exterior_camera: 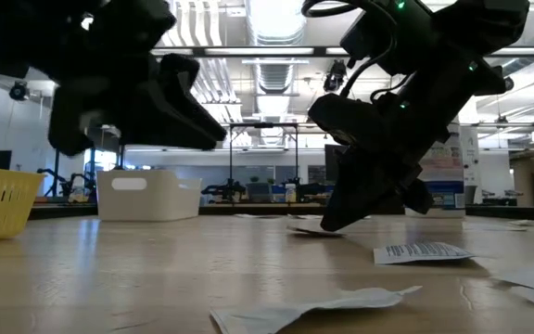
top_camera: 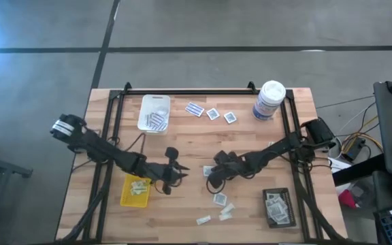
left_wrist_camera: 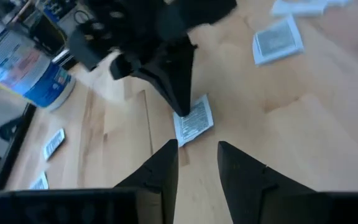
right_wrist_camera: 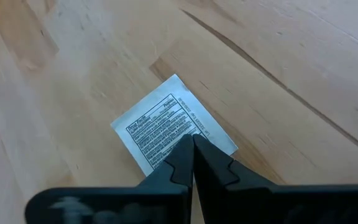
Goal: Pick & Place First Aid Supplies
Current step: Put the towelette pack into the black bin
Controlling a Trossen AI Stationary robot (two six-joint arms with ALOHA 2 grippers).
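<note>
Lying flat on the pale wooden desk (top_camera: 196, 139) near its middle, a small white square packet with printed text (right_wrist_camera: 173, 124) has the right pincer (right_wrist_camera: 193, 142) pressed on it, fingers closed tip to tip. The left pincer (left_wrist_camera: 197, 149) hovers just beside it, fingers apart and empty. More flat packets (top_camera: 220, 204) lie scattered nearby, between a yellow tray (top_camera: 135, 190) and a black tray (top_camera: 278, 207).

Packet (right_wrist_camera: 173, 127) edge under right tool (right_wrist_camera: 193, 144)
</note>
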